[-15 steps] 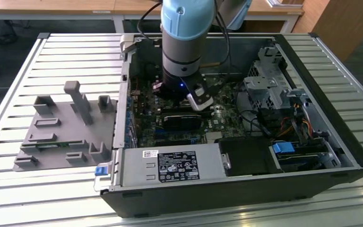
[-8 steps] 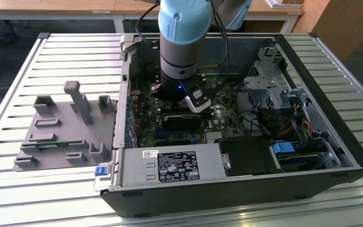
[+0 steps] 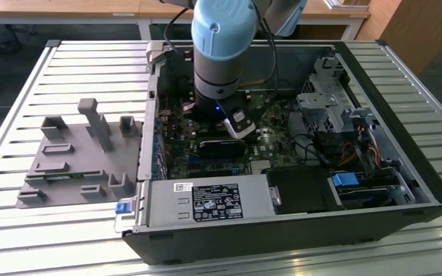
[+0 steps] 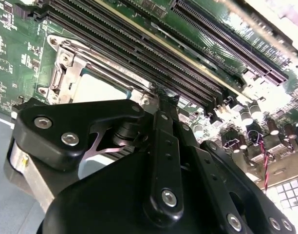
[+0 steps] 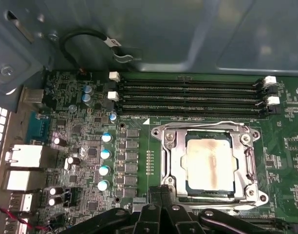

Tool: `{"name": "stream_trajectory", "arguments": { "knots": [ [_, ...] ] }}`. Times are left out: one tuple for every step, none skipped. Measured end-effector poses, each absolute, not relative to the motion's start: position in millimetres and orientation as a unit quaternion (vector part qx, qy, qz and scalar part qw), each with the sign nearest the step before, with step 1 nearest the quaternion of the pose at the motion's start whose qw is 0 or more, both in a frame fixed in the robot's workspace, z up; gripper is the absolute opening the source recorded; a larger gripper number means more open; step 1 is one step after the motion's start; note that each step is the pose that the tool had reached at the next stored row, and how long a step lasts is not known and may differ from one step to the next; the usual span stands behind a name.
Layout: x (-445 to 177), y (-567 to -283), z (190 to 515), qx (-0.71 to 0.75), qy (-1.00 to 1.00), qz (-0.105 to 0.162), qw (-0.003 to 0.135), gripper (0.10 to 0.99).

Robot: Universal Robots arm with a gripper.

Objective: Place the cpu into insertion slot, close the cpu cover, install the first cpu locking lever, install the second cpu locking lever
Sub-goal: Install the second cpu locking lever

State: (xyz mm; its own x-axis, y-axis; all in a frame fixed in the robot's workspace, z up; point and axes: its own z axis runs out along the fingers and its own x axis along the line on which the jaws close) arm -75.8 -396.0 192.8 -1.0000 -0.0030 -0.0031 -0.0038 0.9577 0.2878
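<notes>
cpu (image 5: 210, 165): you see it seated in the insertion slot (image 5: 174, 165), light, rigid, fragile.
cpu cover (image 5: 255, 161): thin stiff metal, down around the chip.
gripper (image 5: 161, 192): fingertips together at the socket's edge, holding nothing.

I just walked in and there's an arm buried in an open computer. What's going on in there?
A robot arm is reaching down into an open computer case, working at the motherboard's insertion slot. The cpu already sits in it, and the cpu cover lies flat around the chip. The end effector hovers right at the socket's edge, holding nothing that I can see.
</notes>
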Motion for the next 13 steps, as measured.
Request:
{"name": "stream_trajectory", "arguments": {
  "knots": [
    [-76.0,-396.1,192.3,-0.002,0.989,0.147,0.001,0.106],
    [-76.2,-396.1,191.8,-0.002,0.989,0.149,0.001,0.106],
    [-76.4,-396.2,191.3,-0.002,0.989,0.151,0.001,0.106],
    [-76.6,-396.2,190.9,-0.002,0.988,0.152,0.001,0.106],
    [-77.0,-396.3,190.4,-0.002,0.988,0.154,0.001,0.106],
    [-77.3,-396.3,189.8,-0.002,0.988,0.156,0.001,0.106],
    [-77.8,-396.4,189.3,-0.002,0.988,0.157,0.002,0.106],
    [-78.3,-396.7,189.1,-0.002,0.988,0.157,0.002,0.106],
    [-78.6,-396.8,189.2,-0.002,0.988,0.157,0.001,0.106],
    [-78.8,-396.8,189.3,-0.002,0.988,0.157,0.001,0.106],
    [-78.8,-396.9,189.3,-0.002,0.988,0.157,0.001,0.106],
    [-78.9,-396.9,189.4,-0.002,0.988,0.157,0.001,0.106],
    [-79.0,-397.0,190.0,-0.002,0.988,0.157,0.001,0.106]
  ]
}}
